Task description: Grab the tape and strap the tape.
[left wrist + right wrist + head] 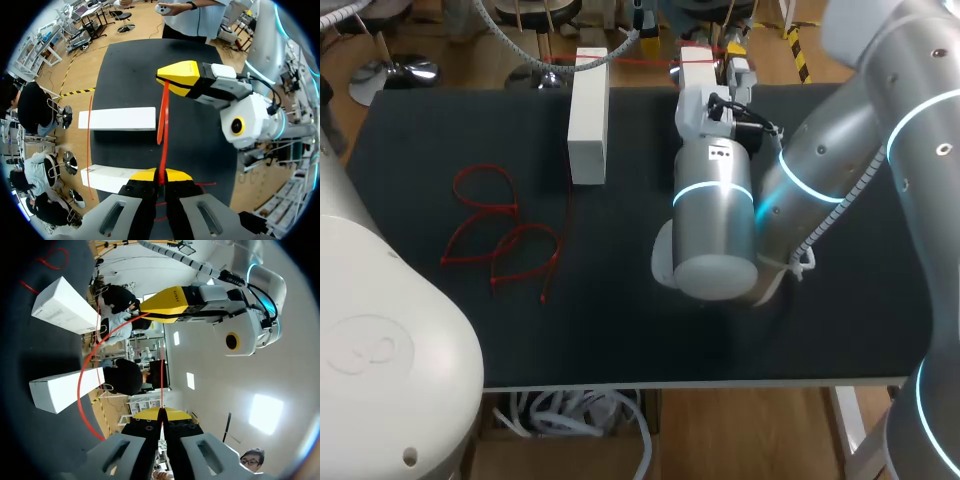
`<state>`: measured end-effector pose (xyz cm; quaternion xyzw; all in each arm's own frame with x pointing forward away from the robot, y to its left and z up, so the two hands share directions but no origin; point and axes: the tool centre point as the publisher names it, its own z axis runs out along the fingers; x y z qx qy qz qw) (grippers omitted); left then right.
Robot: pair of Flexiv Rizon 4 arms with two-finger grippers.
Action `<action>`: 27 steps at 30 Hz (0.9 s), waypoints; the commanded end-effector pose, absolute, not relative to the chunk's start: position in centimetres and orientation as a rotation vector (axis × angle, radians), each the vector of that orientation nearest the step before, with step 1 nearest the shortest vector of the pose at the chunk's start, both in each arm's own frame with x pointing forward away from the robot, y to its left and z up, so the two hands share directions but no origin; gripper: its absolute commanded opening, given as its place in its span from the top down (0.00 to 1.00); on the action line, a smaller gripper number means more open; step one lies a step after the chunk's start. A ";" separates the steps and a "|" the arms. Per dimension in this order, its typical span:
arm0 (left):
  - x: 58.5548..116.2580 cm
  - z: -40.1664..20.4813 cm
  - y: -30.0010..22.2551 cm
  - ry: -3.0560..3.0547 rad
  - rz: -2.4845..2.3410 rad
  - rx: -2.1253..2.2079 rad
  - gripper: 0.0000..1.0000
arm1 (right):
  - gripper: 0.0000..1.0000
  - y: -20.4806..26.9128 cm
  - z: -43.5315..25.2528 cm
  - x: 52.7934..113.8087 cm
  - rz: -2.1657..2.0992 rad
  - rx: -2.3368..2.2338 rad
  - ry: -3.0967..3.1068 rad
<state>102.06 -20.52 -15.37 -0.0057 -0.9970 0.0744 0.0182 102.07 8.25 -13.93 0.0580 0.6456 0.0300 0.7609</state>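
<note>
Red tape (163, 150) strung in the air just beside white box (117, 119), poss. doubled into a loop. One end pinched in L gripper (160, 176), fingers tight together; other end nipped likewise in R gripper (166, 82). R arm (715, 215) stretched alongside box, wrist aimed outward. Loose red straps (500, 235), one reaching close to left box.

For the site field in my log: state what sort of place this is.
Probably a robotics lab test bench. Over a black table, the robot's left end effector and right end effector both grip one red tape, beside two white boxes seemingly set out as props.
</note>
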 end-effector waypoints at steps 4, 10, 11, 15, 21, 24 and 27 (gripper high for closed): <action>102.1 -15.3 -20.6 -3.095 0.224 -0.017 1.00 | 1.00 8.2 -12.5 102.1 0.062 0.113 1.446; 102.1 -15.3 -20.6 -3.095 0.224 -0.017 1.00 | 1.00 8.1 -12.5 101.8 0.060 0.096 1.450; 102.1 -15.3 -20.6 -3.095 0.224 -0.017 1.00 | 1.00 8.1 -12.4 101.7 0.061 0.094 1.451; 102.1 -15.3 -20.6 -3.095 0.224 -0.017 1.00 | 1.00 8.2 -12.1 101.6 0.061 0.086 1.448; 102.1 -15.3 -20.6 -3.095 0.224 -0.017 1.00 | 1.00 8.5 -11.8 101.5 0.056 0.042 1.448; 102.1 -15.3 -20.6 -3.095 0.224 -0.017 1.00 | 1.00 8.7 -11.7 101.4 0.054 0.004 1.459; 102.1 -15.3 -20.6 -3.095 0.224 -0.017 1.00 | 1.00 8.9 -11.7 101.4 0.032 -0.021 1.454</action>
